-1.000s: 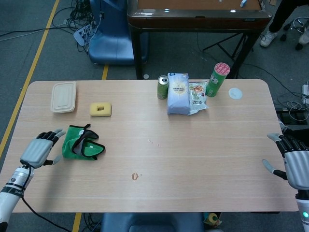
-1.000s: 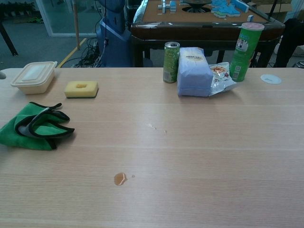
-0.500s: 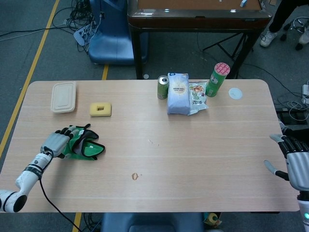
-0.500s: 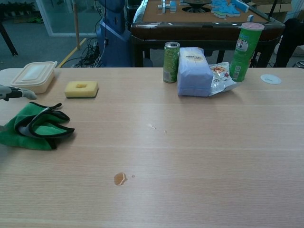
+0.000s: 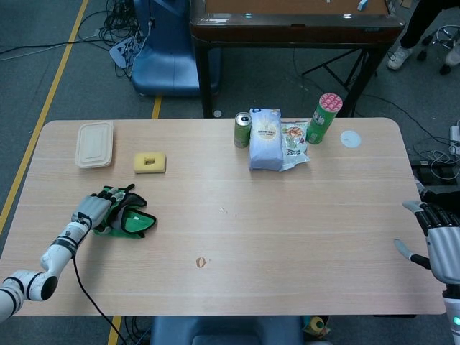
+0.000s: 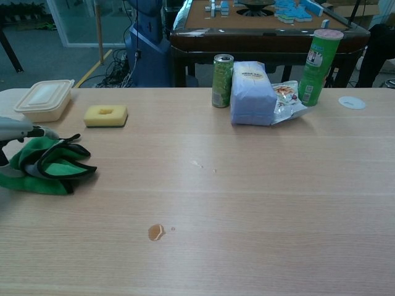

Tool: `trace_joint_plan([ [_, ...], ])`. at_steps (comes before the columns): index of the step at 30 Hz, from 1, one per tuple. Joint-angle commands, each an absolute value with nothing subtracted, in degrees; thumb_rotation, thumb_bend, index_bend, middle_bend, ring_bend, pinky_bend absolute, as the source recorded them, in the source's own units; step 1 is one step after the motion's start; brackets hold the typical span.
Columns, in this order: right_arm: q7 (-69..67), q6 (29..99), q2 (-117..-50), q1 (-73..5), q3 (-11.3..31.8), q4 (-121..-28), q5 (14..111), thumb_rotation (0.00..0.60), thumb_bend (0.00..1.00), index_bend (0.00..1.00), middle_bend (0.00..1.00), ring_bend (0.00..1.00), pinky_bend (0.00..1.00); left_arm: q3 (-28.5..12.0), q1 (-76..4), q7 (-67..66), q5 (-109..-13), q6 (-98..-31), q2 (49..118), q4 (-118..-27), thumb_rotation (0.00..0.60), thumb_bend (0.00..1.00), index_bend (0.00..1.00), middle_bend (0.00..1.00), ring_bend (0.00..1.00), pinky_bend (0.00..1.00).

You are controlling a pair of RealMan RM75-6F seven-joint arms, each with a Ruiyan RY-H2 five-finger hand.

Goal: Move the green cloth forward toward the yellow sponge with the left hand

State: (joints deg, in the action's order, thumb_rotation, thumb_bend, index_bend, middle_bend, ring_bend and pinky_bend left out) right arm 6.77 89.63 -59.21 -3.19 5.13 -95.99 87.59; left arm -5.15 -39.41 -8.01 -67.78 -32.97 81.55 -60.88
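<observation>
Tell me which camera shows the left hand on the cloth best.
Head view: the whole left hand shows, lying on the green cloth. Chest view cuts the hand off at the frame's left edge.

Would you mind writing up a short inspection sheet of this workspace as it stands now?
Surface: wooden table, small brown stain.
Job's things: green cloth crumpled at the left side; yellow sponge beyond it, apart.
Clutter: lidded container, green can, white bag, snack packet, green tube, white disc.
Hands: left hand rests on the cloth's left edge; right hand open at the table's right edge.
Cables: one runs from the left arm over the table's near edge; a tangle on the floor behind.
Surroundings: dark table, blue chair behind.
</observation>
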Motion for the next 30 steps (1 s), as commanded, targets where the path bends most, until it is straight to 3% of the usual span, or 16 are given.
trace_joint_plan([
  [1, 6.6, 89.7, -59.3, -3.1, 5.1, -95.8, 87.4, 0.6, 0.26, 0.24, 0.28, 0.24, 0.31, -5.6, -40.2, -6.1, -67.4, -32.1, 83.5, -58.5, 0.6, 0.22, 0.27, 0.14, 0.23, 0.3],
  [6, 6.2, 89.7, -59.4, -2.9, 5.1, -95.4, 87.1, 0.6, 0.26, 0.24, 0.28, 0.24, 0.31, -5.6, -40.2, -2.7, -69.6, -33.9, 85.6, -56.4, 0.6, 0.23, 0.49, 0.43, 0.48, 0.6],
  [12, 5.8, 89.4, -59.5, -2.9, 5.2, -95.0, 86.9, 0.6, 0.26, 0.24, 0.28, 0.24, 0.31, -4.9, -39.9, 1.4, -72.7, -35.7, 86.1, -56.8, 0.6, 0.23, 0.65, 0.65, 0.65, 0.79],
  [17, 5.7, 89.1, -59.6, -3.2, 5.2, -94.9, 87.1, 0.6, 0.26, 0.24, 0.28, 0.24, 0.31, -4.5, -39.9, 4.5, -75.9, -38.1, 84.4, -61.3, 0.6, 0.23, 0.69, 0.69, 0.69, 0.85],
  [30, 6.2, 89.3, -59.5, -3.0, 4.9, -95.6, 87.7, 0.6, 0.26, 0.24, 0.28, 0.24, 0.31, 1.4, -41.7, 6.9, -89.2, -42.7, 78.9, -78.2, 0.6, 0.23, 0.68, 0.69, 0.69, 0.85],
])
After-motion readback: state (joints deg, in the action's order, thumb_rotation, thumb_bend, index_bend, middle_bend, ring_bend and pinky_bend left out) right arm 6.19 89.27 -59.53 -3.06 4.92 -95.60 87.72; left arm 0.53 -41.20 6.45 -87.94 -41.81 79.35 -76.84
